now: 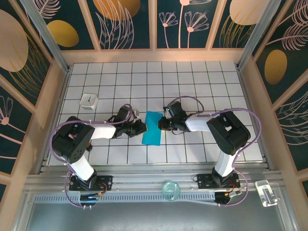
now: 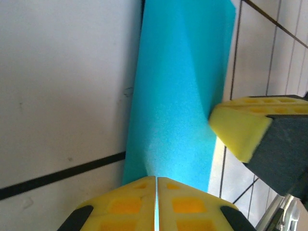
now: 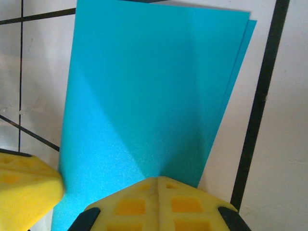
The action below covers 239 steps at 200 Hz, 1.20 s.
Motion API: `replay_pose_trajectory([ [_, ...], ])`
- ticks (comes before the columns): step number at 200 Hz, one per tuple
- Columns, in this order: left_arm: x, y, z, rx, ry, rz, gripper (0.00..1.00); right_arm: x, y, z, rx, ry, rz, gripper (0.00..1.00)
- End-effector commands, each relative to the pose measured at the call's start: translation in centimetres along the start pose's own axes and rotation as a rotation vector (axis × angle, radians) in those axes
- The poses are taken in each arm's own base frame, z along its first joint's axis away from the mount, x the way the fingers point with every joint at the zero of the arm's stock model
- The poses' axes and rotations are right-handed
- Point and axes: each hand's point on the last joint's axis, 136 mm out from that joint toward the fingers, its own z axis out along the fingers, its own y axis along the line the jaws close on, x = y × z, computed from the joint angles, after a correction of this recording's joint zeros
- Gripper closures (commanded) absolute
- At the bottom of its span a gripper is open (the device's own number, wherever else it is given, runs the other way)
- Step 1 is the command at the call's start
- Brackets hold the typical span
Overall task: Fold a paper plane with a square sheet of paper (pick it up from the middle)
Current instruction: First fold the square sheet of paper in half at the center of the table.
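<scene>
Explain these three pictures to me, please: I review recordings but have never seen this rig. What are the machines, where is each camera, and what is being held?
The wide picture looks down from above on a white tiled table. Two robot arms are bolted at its near edge. Each ends in a two-finger gripper with yellow pads.

The other two pictures come from cameras on the wrists, looking along each arm's own fingers.

Between the arms lies a teal sheet of paper, folded in half into a narrow strip; the right wrist view shows two layered edges. The left gripper and the right gripper are both shut, each at an opposite long edge of the paper and seemingly pressing on it. I cannot tell if either pinches it.

A small white cube sits further left, untouched.
</scene>
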Motion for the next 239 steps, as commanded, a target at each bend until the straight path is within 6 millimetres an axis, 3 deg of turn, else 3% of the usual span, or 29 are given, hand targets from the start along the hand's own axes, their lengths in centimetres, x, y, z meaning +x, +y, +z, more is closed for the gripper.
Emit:
replay_pose_trajectory([
  [1, -0.7, 0.0, -0.1, 0.018, -0.004, 0.032, 0.9, 5.4, -7.4, 0.0, 0.28, 0.153, 0.06, 1.0],
  [29, 0.1, 2.5, 0.3, -0.049, 0.019, 0.017, 0.9, 5.5, -7.5, 0.1, 0.282, 0.156, 0.06, 1.0],
  [70, 0.7, 3.4, 0.5, -0.08, 0.043, 0.027, 0.9, 5.3, -7.4, 0.1, 0.282, 0.155, 0.059, 1.0],
  [88, 0.1, 2.4, -0.1, -0.062, 0.024, 0.035, 0.89, 5.3, -7.4, 0.1, 0.282, 0.156, 0.06, 1.0],
  [120, -2.1, -2.7, -2.9, 0.054, -0.078, 0.097, 0.84, 5.5, -7.6, 0.1, 0.285, 0.158, 0.062, 1.0],
  [142, -1.8, -4.4, -2.7, 0.121, -0.051, 0.104, 0.81, 5.5, -7.6, 0.2, 0.284, 0.158, 0.062, 1.0],
  [204, -1.1, -2.9, -0.2, 0.083, 0.026, 0.113, 0.84, 5.5, -7.6, 0.2, 0.285, 0.158, 0.064, 1.0],
  [239, -0.9, -0.1, 1.1, 0.006, 0.052, 0.087, 0.89, 5.6, -7.6, 0.1, 0.286, 0.157, 0.065, 1.0],
])
